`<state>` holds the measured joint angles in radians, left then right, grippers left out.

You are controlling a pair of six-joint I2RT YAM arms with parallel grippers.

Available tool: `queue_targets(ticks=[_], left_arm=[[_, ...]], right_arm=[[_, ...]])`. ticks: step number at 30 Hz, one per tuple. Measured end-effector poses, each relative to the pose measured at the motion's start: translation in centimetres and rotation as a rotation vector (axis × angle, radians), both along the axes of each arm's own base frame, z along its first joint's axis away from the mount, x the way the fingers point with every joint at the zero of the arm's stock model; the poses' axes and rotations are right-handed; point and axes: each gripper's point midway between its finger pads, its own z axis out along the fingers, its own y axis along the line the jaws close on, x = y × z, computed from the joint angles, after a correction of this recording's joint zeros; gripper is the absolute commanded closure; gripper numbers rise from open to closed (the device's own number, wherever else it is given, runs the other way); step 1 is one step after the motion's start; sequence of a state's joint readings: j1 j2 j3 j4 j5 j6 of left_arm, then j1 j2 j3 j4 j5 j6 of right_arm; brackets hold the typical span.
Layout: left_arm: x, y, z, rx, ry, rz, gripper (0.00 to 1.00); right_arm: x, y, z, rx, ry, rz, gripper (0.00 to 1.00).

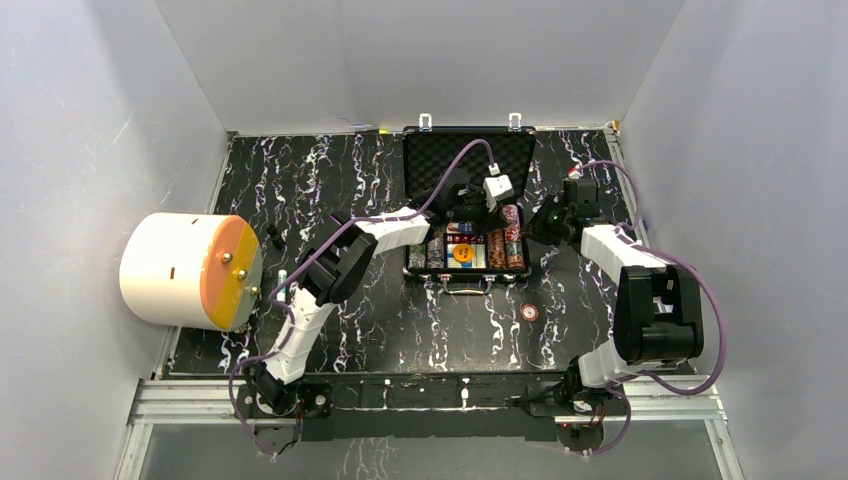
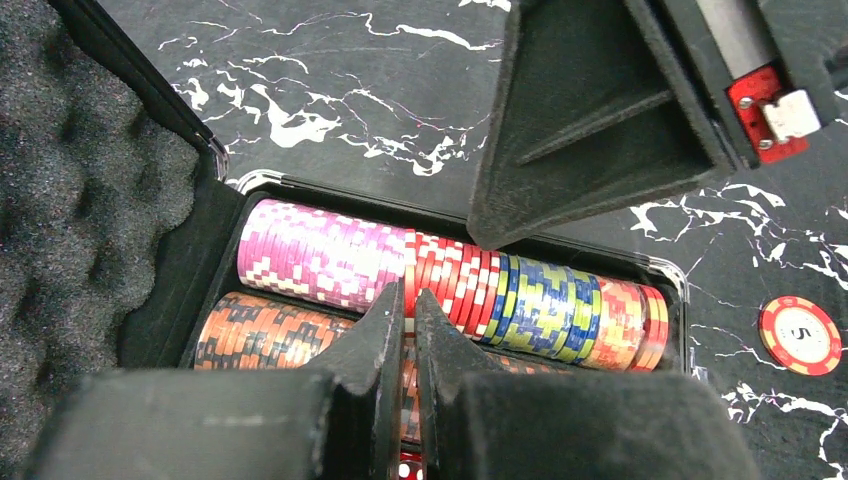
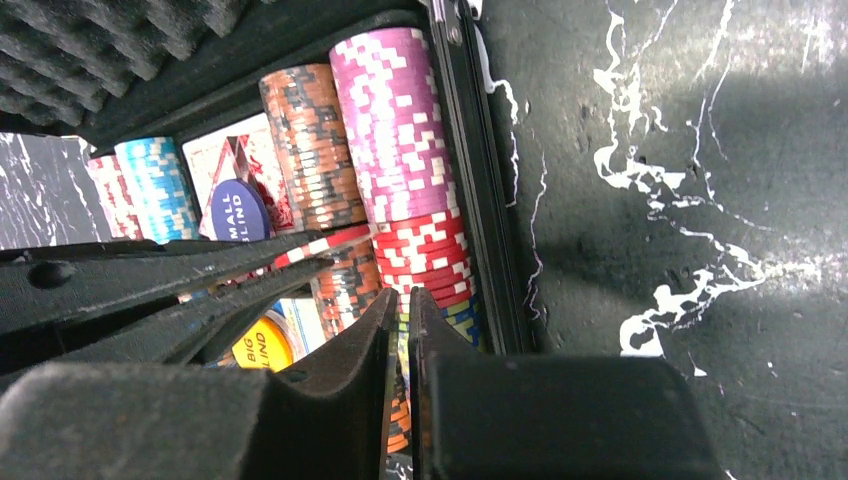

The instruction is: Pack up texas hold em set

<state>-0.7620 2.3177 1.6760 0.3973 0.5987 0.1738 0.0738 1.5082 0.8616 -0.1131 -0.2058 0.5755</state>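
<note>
Open at the far middle of the tabletop (image 1: 330,180), glossy black with white marbled veins: the briefcase (image 1: 425,160), lid tipped back toward the far wall and lined with dimpled egg-crate foam, two silver latches (image 1: 424,121) at its far edge. Packed on edge in the near half: poker chips (image 2: 320,260) in ribbed rows of pink-and-white, red-and-white, blue-and-yellow and orange, with a second orange-and-grey row beside them and a pale blue row further left. Between the rows: a red-backed card deck (image 3: 225,150), a round blue small-blind button (image 3: 240,210) and a round yellow big-blind button (image 3: 262,345).

Over the chip rows, reaching in from the left: left tool (image 2: 410,300), matte black wedge fingers closed together, a red-and-white chip held on edge between the tips. At the case's right side: right tool (image 3: 402,300), fingers nearly together with a thin slit between; cannot tell whether fully closed or pinching a chip edge. Across the right wrist view: the left tool's long fingers, hiding part of the deck and buttons.

On the tabletop near and right of the case, apart from it: a loose red chip (image 2: 800,335). Well apart at the left edge: a white drum (image 1: 190,270) on its side, orange face toward the case.
</note>
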Motion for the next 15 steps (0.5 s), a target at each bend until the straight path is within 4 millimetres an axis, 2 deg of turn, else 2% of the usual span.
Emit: queue_targets(ticks=[3,8,15], left_arm=[[-0.1,0.0,0.0,-0.002,0.007,0.0,1.0],[-0.1,0.0,0.0,-0.002,0.012,0.0,1.0],[-0.4,0.2,-0.1,-0.005,0.023,-0.001,1.0]], right_arm=[[0.5,0.1,0.0,0.001,-0.013,0.001,0.81],[0.8,0.2,-1.2,0.004,0.014,0.009,0.78],[0.6,0.5,-1.5,0.015,0.025,0.026,0.83]])
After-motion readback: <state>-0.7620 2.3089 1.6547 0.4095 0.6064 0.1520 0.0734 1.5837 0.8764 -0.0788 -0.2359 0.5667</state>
